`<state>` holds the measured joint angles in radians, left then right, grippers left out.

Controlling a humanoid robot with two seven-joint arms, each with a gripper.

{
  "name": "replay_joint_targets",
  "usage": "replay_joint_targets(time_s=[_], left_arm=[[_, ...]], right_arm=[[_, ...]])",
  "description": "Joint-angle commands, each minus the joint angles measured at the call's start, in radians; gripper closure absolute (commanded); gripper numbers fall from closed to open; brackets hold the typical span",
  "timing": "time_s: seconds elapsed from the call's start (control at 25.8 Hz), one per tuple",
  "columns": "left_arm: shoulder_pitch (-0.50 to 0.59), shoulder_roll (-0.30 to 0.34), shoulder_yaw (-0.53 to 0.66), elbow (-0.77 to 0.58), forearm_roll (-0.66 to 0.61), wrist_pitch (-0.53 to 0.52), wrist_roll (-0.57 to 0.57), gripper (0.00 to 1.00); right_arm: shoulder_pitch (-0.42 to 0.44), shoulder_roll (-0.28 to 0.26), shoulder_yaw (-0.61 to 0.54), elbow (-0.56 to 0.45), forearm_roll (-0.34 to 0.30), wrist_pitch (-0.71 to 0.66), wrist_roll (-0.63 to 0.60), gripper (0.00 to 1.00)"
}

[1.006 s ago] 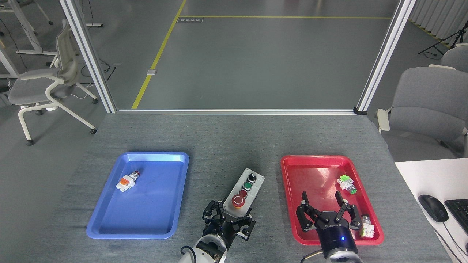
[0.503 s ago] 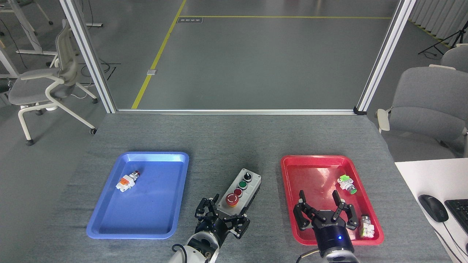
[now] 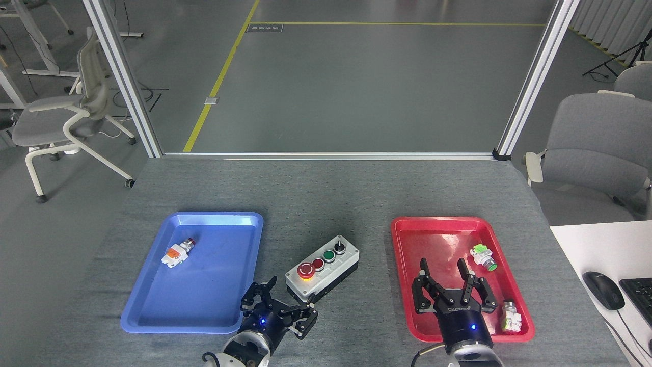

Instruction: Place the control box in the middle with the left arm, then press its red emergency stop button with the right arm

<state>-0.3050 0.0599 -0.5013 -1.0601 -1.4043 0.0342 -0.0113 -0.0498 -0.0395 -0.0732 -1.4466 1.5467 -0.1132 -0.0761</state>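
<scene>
The grey control box [image 3: 326, 266] lies slantwise on the grey table between the two trays. On its lid are a red emergency stop button [image 3: 306, 270] at the near-left end, then a small red button, a green one and a black knob. My left gripper [image 3: 279, 302] is just below and left of the box's near end, its fingers spread open and holding nothing. My right gripper [image 3: 449, 279] hovers open over the near part of the red tray [image 3: 433, 229], to the right of the box and apart from it.
A blue tray [image 3: 204, 300] on the left holds a small switch part with an orange band [image 3: 175, 253]. The red tray holds a green-tipped part [image 3: 483, 256] and a white one [image 3: 511, 317]. A white desk with a mouse [image 3: 603, 289] borders the right edge.
The box has swung from pointing away to lying slantwise, its red-button end moving left. My left gripper let go and drew back down-left. The right gripper shifted slightly.
</scene>
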Motion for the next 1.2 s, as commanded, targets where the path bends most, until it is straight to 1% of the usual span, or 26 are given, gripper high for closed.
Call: replay_joint_targets(time_s=[0.0,0.04,0.15,0.19,0.27,0.31,0.39,0.46,0.54,0.62,0.7,0.81,0.89,1.01,1.08,1.16], left_arm=[[0.066,0.061,0.03,-0.093,0.008,-0.016,0.001,0.02],[0.086,0.074,0.049,-0.113,0.018,-0.028,0.001,0.01],[0.141,0.101,0.119,-0.176,0.044,-0.08,0.001,0.02],[0.158,0.11,0.152,-0.202,0.05,-0.099,0.001,0.01],[0.182,0.118,0.225,-0.247,0.065,-0.14,0.001,0.02],[0.188,0.118,0.262,-0.259,0.071,-0.16,0.001,0.01],[0.19,0.118,0.343,-0.27,0.088,-0.203,0.001,0.01],[0.187,0.117,0.425,-0.273,0.107,-0.235,0.001,0.01],[0.176,0.117,0.497,-0.273,0.148,-0.261,0.001,0.01],[0.164,0.118,0.569,-0.27,0.22,-0.281,0.001,0.02],[0.144,0.12,0.613,-0.265,0.265,-0.278,0.001,0.01],[0.107,0.123,0.658,-0.251,0.269,-0.26,0.001,0.02],[0.087,0.123,0.679,-0.224,0.268,-0.221,0.002,0.02],[0.076,0.118,0.681,-0.224,0.266,-0.157,0.002,0.02],[0.056,0.115,0.679,-0.222,0.261,-0.125,0.004,0.02],[0.043,0.113,0.678,-0.21,0.249,-0.099,0.004,0.02]], right_arm=[[-0.001,0.0,0.001,0.0,0.0,-0.002,0.006,0.19],[0.001,0.0,0.001,0.0,0.0,-0.003,0.006,0.22],[-0.001,0.0,0.001,0.0,0.0,-0.005,0.007,0.26],[-0.001,0.0,0.003,0.0,0.0,-0.008,0.007,0.3],[-0.001,0.0,0.004,0.002,0.0,-0.017,0.013,0.43],[-0.002,0.0,0.006,0.002,-0.002,-0.028,0.015,0.52],[-0.002,-0.002,0.032,0.002,0.0,-0.06,0.015,0.68],[-0.001,-0.01,0.056,0.002,0.0,-0.098,0.013,0.86],[-0.001,-0.011,0.059,0.002,0.001,-0.14,0.01,0.99],[-0.002,-0.01,0.062,0.002,0.003,-0.174,0.01,1.0],[-0.005,-0.008,0.075,0.002,0.003,-0.192,0.01,1.0],[-0.035,-0.01,0.118,0.005,0.006,-0.194,0.01,1.0],[-0.051,-0.005,0.147,0.011,0.009,-0.183,0.013,1.0],[-0.088,0.012,0.185,0.055,0.01,-0.174,0.015,1.0],[-0.124,0.032,0.217,0.103,0.013,-0.146,0.015,1.0],[-0.157,0.036,0.265,0.153,0.015,-0.114,0.015,1.0]])
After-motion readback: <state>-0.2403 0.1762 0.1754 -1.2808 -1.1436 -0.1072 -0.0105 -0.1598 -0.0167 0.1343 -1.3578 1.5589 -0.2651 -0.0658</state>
